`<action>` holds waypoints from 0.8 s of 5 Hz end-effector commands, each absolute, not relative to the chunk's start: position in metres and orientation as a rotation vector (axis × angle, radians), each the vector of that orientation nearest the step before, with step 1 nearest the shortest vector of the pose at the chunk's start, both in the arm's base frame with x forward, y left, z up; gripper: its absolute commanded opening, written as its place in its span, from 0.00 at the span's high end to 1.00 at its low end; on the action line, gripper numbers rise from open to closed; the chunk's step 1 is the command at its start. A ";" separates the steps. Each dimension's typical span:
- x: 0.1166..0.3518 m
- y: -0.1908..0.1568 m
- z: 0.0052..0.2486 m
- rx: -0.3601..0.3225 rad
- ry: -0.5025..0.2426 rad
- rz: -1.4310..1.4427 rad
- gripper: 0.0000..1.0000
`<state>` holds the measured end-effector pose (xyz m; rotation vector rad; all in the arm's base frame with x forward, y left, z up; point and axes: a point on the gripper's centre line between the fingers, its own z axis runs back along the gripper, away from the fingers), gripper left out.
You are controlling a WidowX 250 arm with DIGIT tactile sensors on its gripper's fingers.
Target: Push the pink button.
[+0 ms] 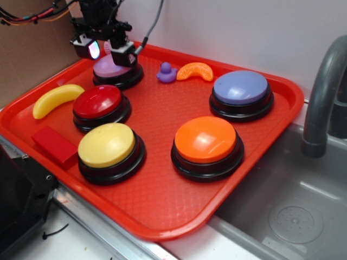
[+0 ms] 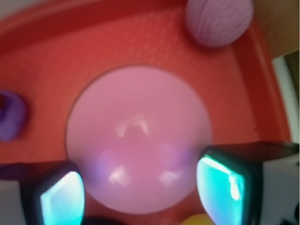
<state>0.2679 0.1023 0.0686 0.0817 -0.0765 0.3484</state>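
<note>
The pink button (image 1: 110, 69) is a pale pink dome on a black base at the back left of the red tray (image 1: 162, 211). In the wrist view the pink button (image 2: 138, 140) fills the middle of the picture. My gripper (image 1: 107, 50) hangs directly over its dome, very close to it; whether it touches I cannot tell. The gripper (image 2: 140, 190) is open, with its two glowing fingertips (image 2: 63, 199) wide apart on either side of the dome's near edge and nothing held between them.
On the tray also stand a red button (image 1: 101, 104), a yellow button (image 1: 108, 146), an orange button (image 1: 206, 142) and a blue-purple button (image 1: 241, 91). A banana (image 1: 56, 99), red block (image 1: 54, 145), purple duck (image 1: 166, 72), orange slice (image 1: 195, 70) and pink ball (image 2: 218, 19) lie around. A sink (image 1: 293, 216) is right.
</note>
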 end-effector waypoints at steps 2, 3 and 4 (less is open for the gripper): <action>0.261 0.120 0.113 0.099 -0.185 0.397 0.00; 0.259 0.120 0.119 0.098 -0.178 0.404 0.00; 0.257 0.120 0.130 0.104 -0.183 0.422 0.00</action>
